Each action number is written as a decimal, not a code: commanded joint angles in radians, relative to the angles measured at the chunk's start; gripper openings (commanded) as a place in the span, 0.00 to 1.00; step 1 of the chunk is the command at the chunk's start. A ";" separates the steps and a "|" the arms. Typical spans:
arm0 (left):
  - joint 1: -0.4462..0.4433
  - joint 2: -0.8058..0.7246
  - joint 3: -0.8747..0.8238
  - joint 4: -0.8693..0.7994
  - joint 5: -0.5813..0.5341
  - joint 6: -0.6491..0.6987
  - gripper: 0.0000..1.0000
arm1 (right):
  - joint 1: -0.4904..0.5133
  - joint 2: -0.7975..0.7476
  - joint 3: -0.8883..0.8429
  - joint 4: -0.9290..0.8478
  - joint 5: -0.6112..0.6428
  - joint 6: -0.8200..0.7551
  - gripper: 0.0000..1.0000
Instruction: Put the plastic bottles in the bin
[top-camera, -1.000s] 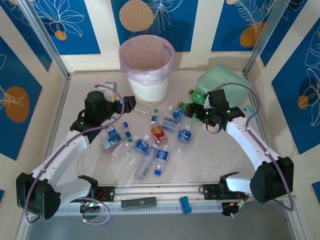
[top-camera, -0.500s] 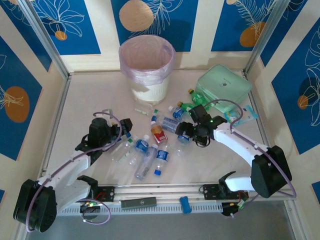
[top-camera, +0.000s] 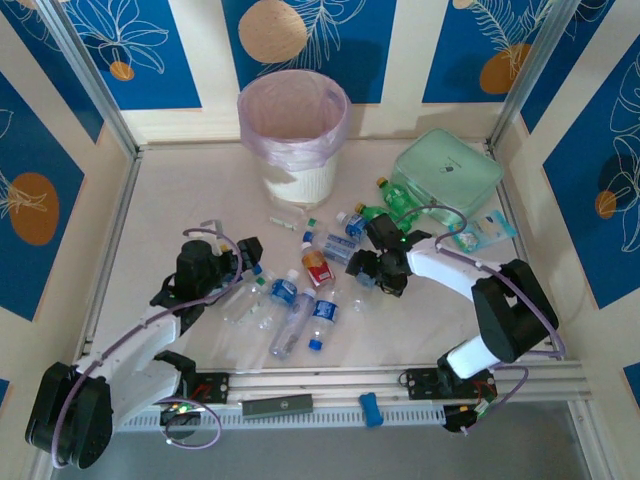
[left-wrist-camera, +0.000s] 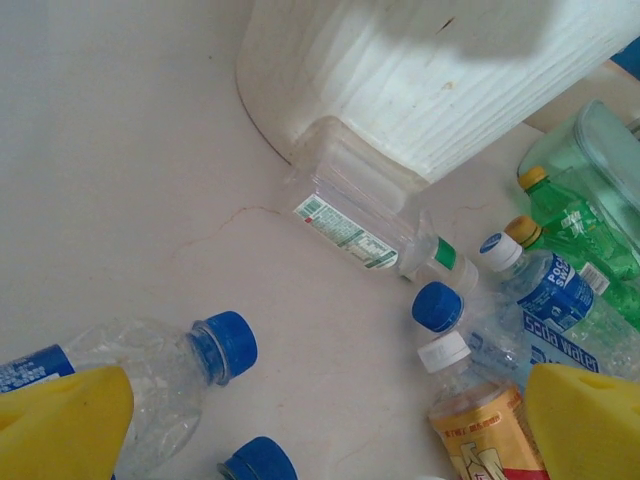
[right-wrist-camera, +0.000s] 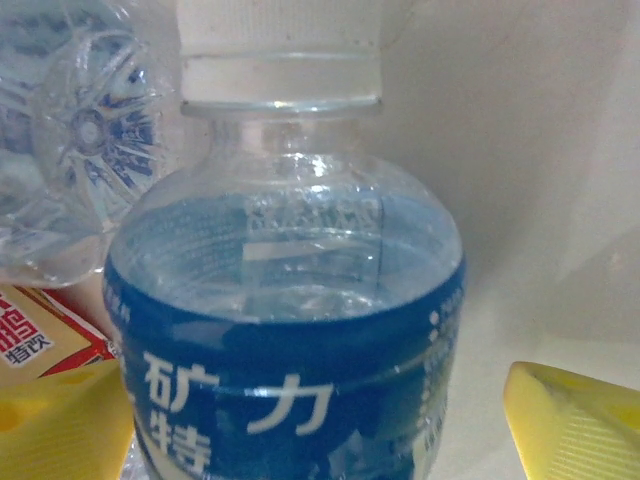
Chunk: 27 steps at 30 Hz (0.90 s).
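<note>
- One blue-labelled bottle (right-wrist-camera: 290, 330), white-capped, sits between the fingers of the right tool (right-wrist-camera: 315, 420), which is open and grips nothing.
- Left tool (left-wrist-camera: 320, 425): wide open, empty, with a blue-capped bottle (left-wrist-camera: 170, 375) beside one finger.
- The other plastic bottles (top-camera: 322, 312) lie scattered on the counter (top-camera: 180, 190).
- Bin (top-camera: 296, 180): beyond them.

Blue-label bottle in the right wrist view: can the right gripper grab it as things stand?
Probably yes. The blue-label bottle sits between the yellow pads of the right gripper, which stand open, with a clear gap on one side. The red-labelled bottle crowds the other pad and might get pinched too.
</note>
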 joint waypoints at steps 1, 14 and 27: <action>-0.003 -0.013 -0.008 0.006 -0.033 0.022 1.00 | 0.008 0.022 0.028 0.013 -0.004 0.024 0.91; -0.003 0.002 -0.003 0.021 -0.044 0.019 1.00 | 0.009 0.031 0.008 0.040 0.002 0.036 0.78; -0.003 -0.003 -0.009 0.013 -0.066 0.011 1.00 | 0.011 0.017 0.000 0.042 0.015 0.038 0.62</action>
